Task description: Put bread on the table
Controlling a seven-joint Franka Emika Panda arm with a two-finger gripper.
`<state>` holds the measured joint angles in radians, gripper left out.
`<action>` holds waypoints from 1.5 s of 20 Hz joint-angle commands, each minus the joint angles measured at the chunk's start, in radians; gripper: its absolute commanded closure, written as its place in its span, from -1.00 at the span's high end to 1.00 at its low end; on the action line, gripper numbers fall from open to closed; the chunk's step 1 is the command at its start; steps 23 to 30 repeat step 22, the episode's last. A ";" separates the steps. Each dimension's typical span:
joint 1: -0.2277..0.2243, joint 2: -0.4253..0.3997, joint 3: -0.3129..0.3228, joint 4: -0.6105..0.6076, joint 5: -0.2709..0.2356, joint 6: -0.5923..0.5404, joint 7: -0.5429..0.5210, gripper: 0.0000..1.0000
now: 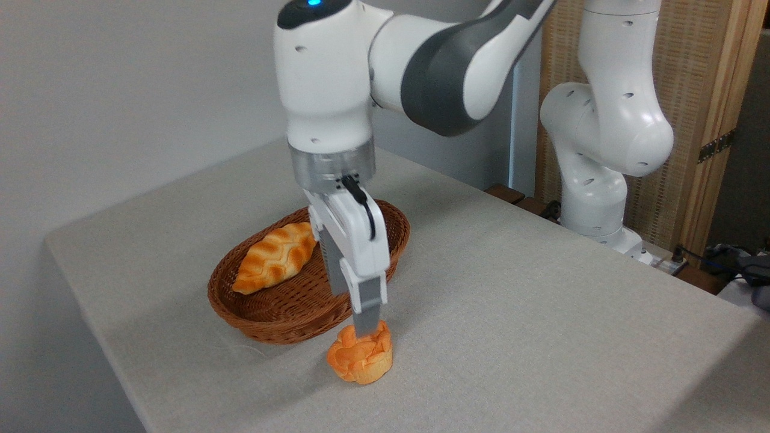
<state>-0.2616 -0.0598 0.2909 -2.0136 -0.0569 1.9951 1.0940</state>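
Observation:
The bread [360, 361], a small orange-golden bun with a folded, flower-like top, is at the surface of the table [541, 313], just in front of the wicker basket, and tilts slightly. My gripper [368, 331] points straight down onto its top. I see the gripper at a slant, so both fingers show, with a gap between them, the near one with its tip sunk into the bun's folds. The fingers are wide open, not gripping the bread. Its underside meets its own shadow on the grey-beige cloth.
A brown oval wicker basket [283, 313] stands just behind and left of the bun and holds a long striped loaf [275, 257]. The arm's white base [595, 210] is at the back right. The table's front-left edge is well away from the bun.

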 commanded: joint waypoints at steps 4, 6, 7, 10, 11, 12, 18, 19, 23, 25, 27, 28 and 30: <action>-0.010 -0.034 -0.064 0.044 -0.001 -0.025 -0.195 1.00; -0.010 -0.034 -0.088 0.056 0.002 -0.027 -0.268 1.00; -0.010 -0.034 -0.101 0.062 0.014 -0.025 -0.293 1.00; -0.010 -0.034 -0.136 0.062 0.049 -0.027 -0.361 1.00; -0.010 -0.034 -0.147 0.064 0.061 -0.027 -0.402 1.00; -0.010 -0.034 -0.156 0.067 0.072 -0.027 -0.429 1.00; -0.010 -0.032 -0.179 0.105 0.088 -0.067 -0.459 1.00; -0.010 -0.032 -0.180 0.107 0.097 -0.067 -0.460 1.00; -0.008 -0.031 -0.174 0.108 0.097 -0.065 -0.460 1.00; -0.008 -0.031 -0.174 0.108 0.097 -0.065 -0.460 1.00; -0.008 -0.031 -0.174 0.108 0.097 -0.065 -0.460 1.00; -0.008 -0.031 -0.174 0.108 0.097 -0.065 -0.460 1.00; -0.008 -0.031 -0.174 0.108 0.097 -0.065 -0.460 1.00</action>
